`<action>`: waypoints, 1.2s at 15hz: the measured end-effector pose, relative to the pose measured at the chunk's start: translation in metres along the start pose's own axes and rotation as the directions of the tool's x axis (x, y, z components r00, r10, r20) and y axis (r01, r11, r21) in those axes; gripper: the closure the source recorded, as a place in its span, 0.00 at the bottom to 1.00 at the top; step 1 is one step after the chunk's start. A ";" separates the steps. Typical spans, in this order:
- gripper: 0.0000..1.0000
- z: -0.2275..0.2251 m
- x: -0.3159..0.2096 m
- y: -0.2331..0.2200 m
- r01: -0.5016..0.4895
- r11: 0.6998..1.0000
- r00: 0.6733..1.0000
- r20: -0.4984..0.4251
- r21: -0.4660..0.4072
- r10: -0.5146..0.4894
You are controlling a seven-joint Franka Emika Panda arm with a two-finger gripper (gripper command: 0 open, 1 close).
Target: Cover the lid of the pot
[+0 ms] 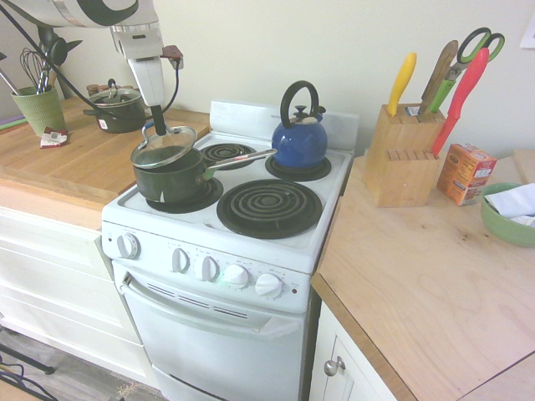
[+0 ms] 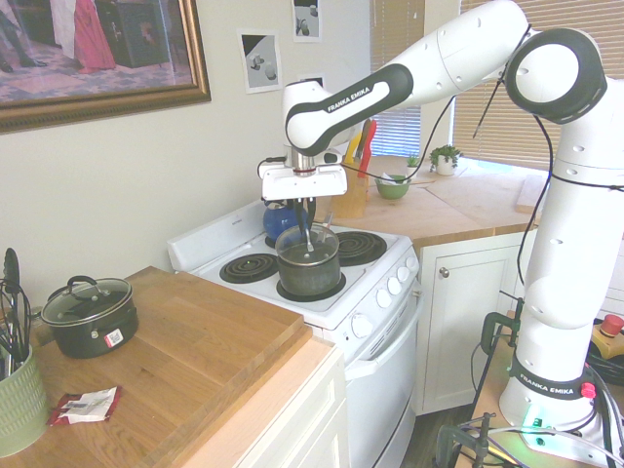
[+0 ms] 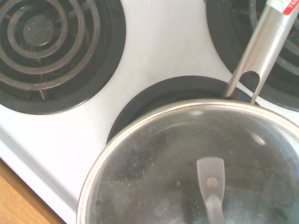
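1. I am holding the lid (image 1: 164, 146) by its small loop handle, my gripper (image 1: 157, 127) clamped tight on it and pointing straight down over the pot (image 1: 171, 177)
2. The lid is hanging tilted just above the pot's mouth, not yet seated; I am judging that its low edge could be catching the rim first and skidding off to one side
3. Because I am gripping only a thin loop, the lid could be swinging or slipping round in the gripper, and glass dropping onto the rim could be chipping
4. If I am coming down off-centre, I could be pushing the pot along its burner (image 1: 182, 199); its long handle (image 1: 241, 159) is reaching toward the kettle (image 1: 298, 138), which is standing near on the back burner, so a shove could be knocking the two together
5. In the wrist view the lid's rim is sitting over the dark pot with the handle running away from it, but I cannot tell from there how well the two circles are lining up
6. The pot is resting on a front coil of a white stove (image 1: 251, 242) with four burners and a row of knobs along the front
7. Wooden countertops are flanking the stove: one is carrying a squat black pot (image 2: 90, 316) and a green utensil cup (image 1: 38, 109), the other a knife block (image 1: 403, 154), an orange box (image 1: 466, 172) and a green bowl (image 1: 507, 215)
8. This is looking like a small kitchen with pale walls, white cabinets and a framed picture (image 2: 97, 54)
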State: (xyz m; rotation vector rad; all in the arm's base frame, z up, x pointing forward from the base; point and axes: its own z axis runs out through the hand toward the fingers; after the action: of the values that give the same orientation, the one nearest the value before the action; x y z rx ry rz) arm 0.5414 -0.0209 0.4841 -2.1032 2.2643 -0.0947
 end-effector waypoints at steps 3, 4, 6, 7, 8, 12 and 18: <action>1.00 0.004 -0.001 -0.001 0.005 1.000 1.000 -0.004 -0.008 -0.005; 1.00 0.006 -0.003 -0.001 0.008 1.000 1.000 -0.005 -0.010 -0.008; 1.00 0.008 -0.009 -0.001 0.018 1.000 1.000 -0.007 -0.015 -0.018; 1.00 0.010 -0.015 0.000 0.021 1.000 1.000 -0.009 -0.019 -0.022; 1.00 0.012 -0.019 0.001 0.023 0.999 1.000 -0.014 -0.022 -0.023; 1.00 0.025 -0.019 0.000 0.002 0.999 1.000 -0.022 -0.043 -0.003; 0.00 0.036 0.013 -0.025 -0.055 0.998 0.998 -0.016 -0.039 0.054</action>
State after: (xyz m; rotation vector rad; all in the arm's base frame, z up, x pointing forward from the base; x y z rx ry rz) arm 0.5681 -0.0358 0.4500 -2.0645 2.3490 -0.0636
